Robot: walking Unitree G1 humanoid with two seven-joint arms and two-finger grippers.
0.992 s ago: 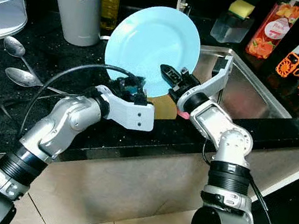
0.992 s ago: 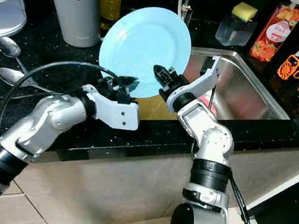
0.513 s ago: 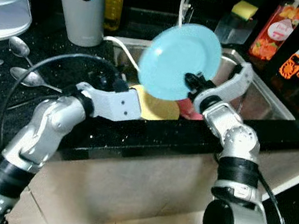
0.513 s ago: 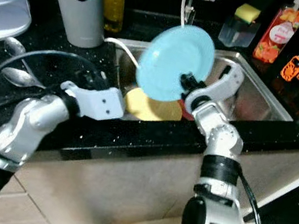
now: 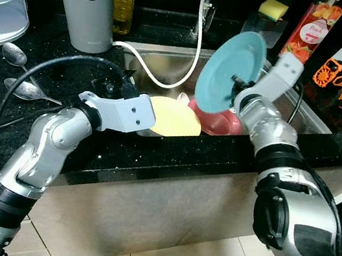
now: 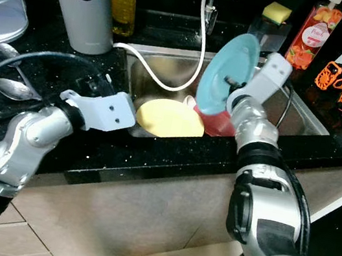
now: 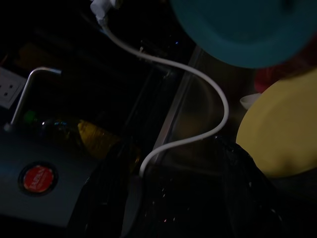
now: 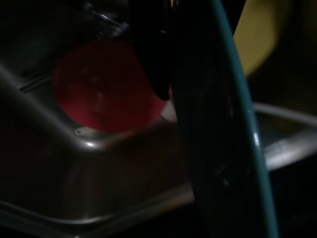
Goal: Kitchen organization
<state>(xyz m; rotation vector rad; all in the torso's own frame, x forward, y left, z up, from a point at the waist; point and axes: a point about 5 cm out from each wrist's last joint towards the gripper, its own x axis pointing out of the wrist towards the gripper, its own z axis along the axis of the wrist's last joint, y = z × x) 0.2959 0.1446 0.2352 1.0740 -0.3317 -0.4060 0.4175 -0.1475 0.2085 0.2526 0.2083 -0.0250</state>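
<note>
My right pincer [image 6: 233,84] is clamped on the blue plate's [image 5: 227,72] rim, holding it edge-up over the sink [image 5: 310,122]. Red bowl [image 5: 219,120] sits right below. Left pincer [image 7: 168,198] hangs open, off beside the yellow plate [image 5: 171,117].

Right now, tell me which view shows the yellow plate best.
Right eye view: the yellow plate lies in the sink, its face mostly visible. The left eye view matches it; the left wrist view shows part; the right wrist view, a dim sliver.

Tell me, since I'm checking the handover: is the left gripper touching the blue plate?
Apart. In the left eye view the left gripper sits by the yellow plate, while the blue plate is held up over the sink by the right gripper.
</note>
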